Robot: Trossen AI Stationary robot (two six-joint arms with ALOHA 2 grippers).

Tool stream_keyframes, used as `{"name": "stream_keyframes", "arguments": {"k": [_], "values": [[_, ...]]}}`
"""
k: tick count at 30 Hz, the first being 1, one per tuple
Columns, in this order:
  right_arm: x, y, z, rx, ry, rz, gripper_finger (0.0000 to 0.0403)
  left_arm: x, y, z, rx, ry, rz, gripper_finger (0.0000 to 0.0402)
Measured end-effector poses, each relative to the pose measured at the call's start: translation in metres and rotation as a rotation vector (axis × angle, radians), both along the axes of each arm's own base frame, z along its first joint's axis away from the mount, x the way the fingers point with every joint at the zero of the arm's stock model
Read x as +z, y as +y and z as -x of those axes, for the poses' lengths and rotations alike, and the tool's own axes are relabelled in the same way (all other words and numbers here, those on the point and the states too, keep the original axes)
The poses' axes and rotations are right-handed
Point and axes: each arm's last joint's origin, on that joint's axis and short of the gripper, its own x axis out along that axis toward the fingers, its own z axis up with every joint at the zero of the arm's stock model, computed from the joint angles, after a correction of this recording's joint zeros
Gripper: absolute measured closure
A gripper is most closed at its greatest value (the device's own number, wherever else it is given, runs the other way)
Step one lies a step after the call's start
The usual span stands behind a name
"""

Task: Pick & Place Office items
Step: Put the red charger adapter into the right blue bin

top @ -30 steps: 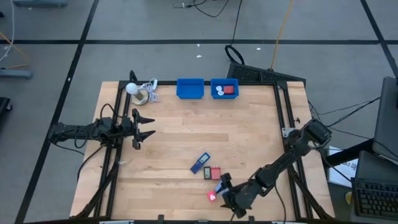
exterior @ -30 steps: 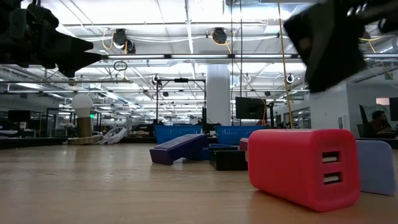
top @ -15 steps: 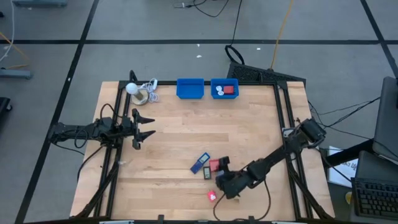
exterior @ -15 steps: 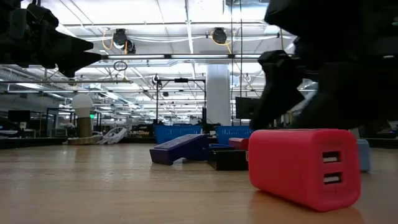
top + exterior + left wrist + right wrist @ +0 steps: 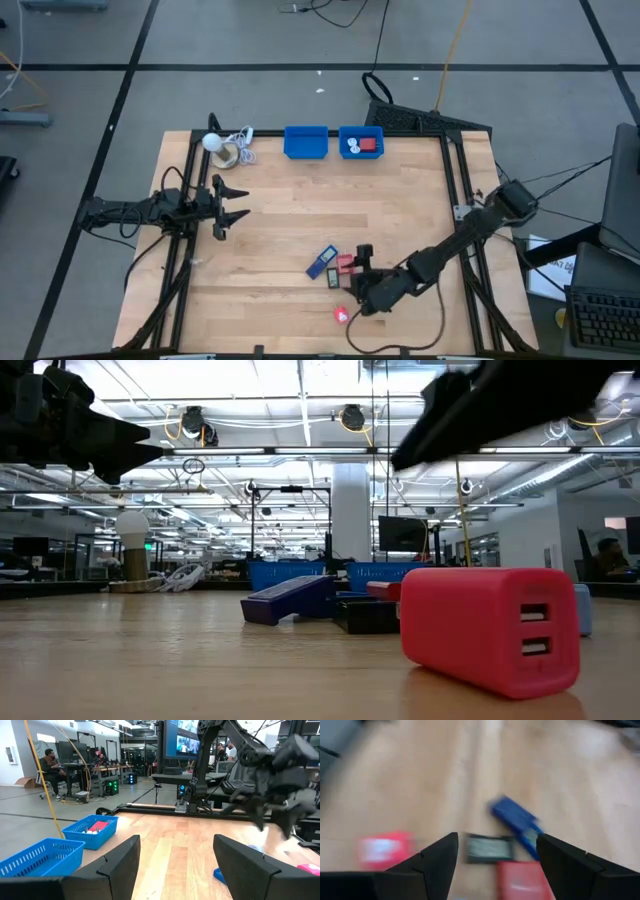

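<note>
Near the table's front, right of the middle, lie the office items: a blue and a black rectangle, a red block beside them and a second red block closer to the near edge. That near red block fills the low view, with a light blue block behind it. My right gripper hovers open above the cluster, tilted down. Its wrist view shows, blurred, a blue rectangle, a dark piece and red blocks. My left gripper waits open and level at the table's left side.
Two blue bins stand at the far edge; the right one holds a red and a white piece. A white ball with a coiled cord lies at the far left. Bare wood lies between the bins and the items.
My right gripper has risen from beside the near red block and gone toward the far edge, tipping more level. It now hangs over the red block and the rectangles. The red block beside the rectangles has shifted a little toward the far edge.
</note>
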Motion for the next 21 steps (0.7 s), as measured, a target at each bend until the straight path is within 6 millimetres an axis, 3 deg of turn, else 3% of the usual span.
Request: {"name": "stream_keyframes", "arguments": {"k": [5, 11, 17, 21], "values": [[0.027, 0.008, 0.007, 0.166, -0.011, -0.300, 0.0147, 0.000, 0.000, 0.000, 0.000, 0.000, 0.000, 0.0146], [0.048, 0.017, 0.005, 0.385, -0.097, -0.506, 0.0147, 0.000, 0.000, 0.000, 0.000, -0.001, 0.000, 0.0146], [0.061, 0.023, 0.004, 0.563, -0.189, -0.579, 0.0147, 0.000, 0.000, 0.000, 0.000, 0.000, 0.001, 0.0146], [0.054, 0.024, 0.007, 0.535, -0.097, -0.572, 0.0147, 0.000, 0.000, 0.000, 0.000, 0.000, 0.001, 0.0146]]}}
